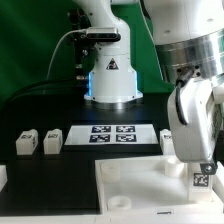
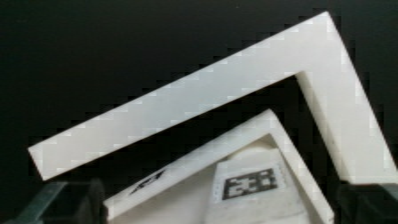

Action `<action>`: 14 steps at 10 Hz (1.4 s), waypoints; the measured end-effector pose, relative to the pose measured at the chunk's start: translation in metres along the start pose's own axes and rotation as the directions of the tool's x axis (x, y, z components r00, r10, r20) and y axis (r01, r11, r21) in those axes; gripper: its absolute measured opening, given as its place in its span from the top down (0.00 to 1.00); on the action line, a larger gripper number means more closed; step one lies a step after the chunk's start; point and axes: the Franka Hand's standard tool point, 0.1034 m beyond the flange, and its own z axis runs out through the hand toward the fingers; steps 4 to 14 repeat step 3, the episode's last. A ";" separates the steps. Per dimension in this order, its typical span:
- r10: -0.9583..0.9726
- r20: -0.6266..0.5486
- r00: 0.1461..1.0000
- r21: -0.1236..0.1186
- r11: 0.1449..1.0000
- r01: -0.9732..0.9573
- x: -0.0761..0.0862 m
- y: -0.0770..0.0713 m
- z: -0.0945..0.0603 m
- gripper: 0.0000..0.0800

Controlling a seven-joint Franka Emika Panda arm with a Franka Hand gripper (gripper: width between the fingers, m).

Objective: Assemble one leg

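My gripper (image 1: 197, 168) hangs at the exterior view's right, just above the right part of the large white square piece (image 1: 130, 195). It is open around a leg (image 1: 201, 181), a small white block whose marker tag faces the camera. In the wrist view the leg (image 2: 240, 175) sits between my dark fingers (image 2: 68, 203), a tag showing on one face, and my gripper (image 2: 217, 208) is open round it. Two more legs (image 1: 25, 142) (image 1: 52, 141) lie on the black table at the exterior view's left.
The marker board (image 1: 110, 134) lies mid-table before the robot base (image 1: 110, 75). A further small white block (image 1: 168, 140) stands beside the board's right end. A white L-shaped bar (image 2: 267, 80) lies under the gripper in the wrist view.
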 end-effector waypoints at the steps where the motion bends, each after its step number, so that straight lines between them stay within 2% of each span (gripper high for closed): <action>1: 0.001 -0.002 1.000 -0.002 1.000 -0.001 0.001 0.000 0.002 0.19; 14: 0.001 -0.002 1.000 -0.003 1.000 -0.001 0.001 0.000 0.002 0.19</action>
